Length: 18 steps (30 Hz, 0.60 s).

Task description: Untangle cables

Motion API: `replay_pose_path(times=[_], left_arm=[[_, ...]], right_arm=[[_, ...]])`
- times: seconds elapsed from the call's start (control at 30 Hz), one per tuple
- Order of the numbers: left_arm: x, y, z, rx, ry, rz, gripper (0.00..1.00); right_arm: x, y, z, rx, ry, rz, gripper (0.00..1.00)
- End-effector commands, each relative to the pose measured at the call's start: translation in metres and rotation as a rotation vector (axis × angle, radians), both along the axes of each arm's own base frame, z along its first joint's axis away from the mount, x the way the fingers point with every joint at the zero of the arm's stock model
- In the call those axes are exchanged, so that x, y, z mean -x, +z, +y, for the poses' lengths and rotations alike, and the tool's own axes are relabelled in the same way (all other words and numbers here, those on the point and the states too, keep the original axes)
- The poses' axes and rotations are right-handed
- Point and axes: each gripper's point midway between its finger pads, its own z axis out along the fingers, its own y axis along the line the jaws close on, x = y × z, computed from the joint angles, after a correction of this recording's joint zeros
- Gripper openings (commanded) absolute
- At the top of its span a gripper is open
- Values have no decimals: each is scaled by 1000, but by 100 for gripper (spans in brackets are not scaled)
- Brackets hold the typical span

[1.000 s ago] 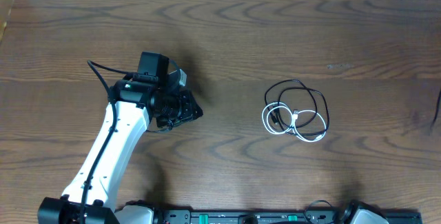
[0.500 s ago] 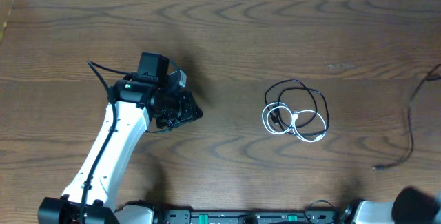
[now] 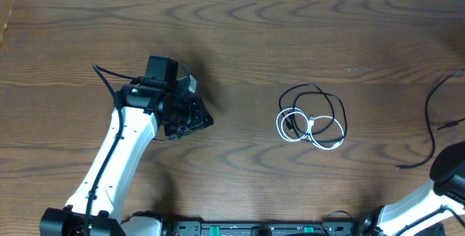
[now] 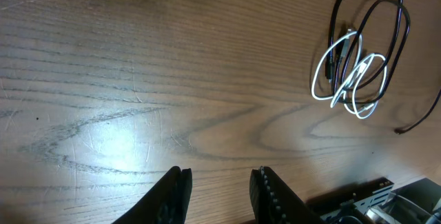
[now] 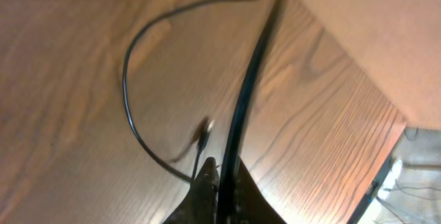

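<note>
The biggest worry is that a hand grabs both cables at once, because the black cable (image 3: 311, 86) (image 4: 335, 24) and the white cable (image 3: 280, 127) (image 4: 315, 79) lie right on top of each other with their loops crossing. A pull then probably drags the whole bunch across the table (image 3: 254, 40) and does not part them. The small plug ends sit inside the loops, so a plug may catch on a loop and pull the tangle tighter. Both cables are thin and lie flat on the wood, so fingers may slip off or bump the table. There is also a loose dark wire (image 3: 429, 120) (image 4: 420, 117) (image 5: 131, 65) on the right, near the right arm (image 3: 450, 174), and it may get swept into the bunch if that arm reaches in. The left gripper (image 3: 197, 116) (image 4: 219, 193) has its fingers spread apart and holds nothing, and it sits on the left, well apart from the cables. The right gripper (image 5: 220, 186) has its fingers pressed close together. A thick dark wire runs across them, the view is blurry, and I cannot tell if they pinch it. The cables rest right of the middle of the table. The black one makes wide, loose rings on the far side. The white one makes smaller, rounder rings on the near left side, and they overlap in the middle.
</note>
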Motion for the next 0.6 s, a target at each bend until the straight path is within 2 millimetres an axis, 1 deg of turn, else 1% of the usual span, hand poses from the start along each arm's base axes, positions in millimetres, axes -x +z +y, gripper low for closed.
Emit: replay_pose_path(times=[0.0, 0.03, 0.07, 0.1, 0.17, 0.23, 0.33, 0.4, 0.57], left_arm=[[5, -6, 2, -15, -15, 12, 33], [5, -6, 2, -15, -15, 12, 33], [5, -6, 2, -15, -15, 11, 33], [5, -6, 2, -15, -15, 11, 33], [5, -6, 2, -15, -15, 11, 33], [5, -6, 2, -15, -15, 11, 33], [4, -6, 2, -15, -15, 11, 33], [4, -6, 2, -15, -15, 11, 33], [4, -6, 2, -15, -15, 11, 33]], right_arm=[[1, -11, 7, -62, -15, 3, 45], [-2, -17, 19, -133, 7, -8, 75], [-3, -20, 27, -180, 26, -15, 88], [-4, -23, 37, -234, 63, -15, 93], [-2, -27, 54, -318, 113, -5, 95], [2, -29, 64, -371, 120, 8, 96], [18, -33, 86, -472, 121, 62, 97], [26, -33, 93, -495, 119, 99, 98], [32, -40, 103, -522, 124, 144, 98]])
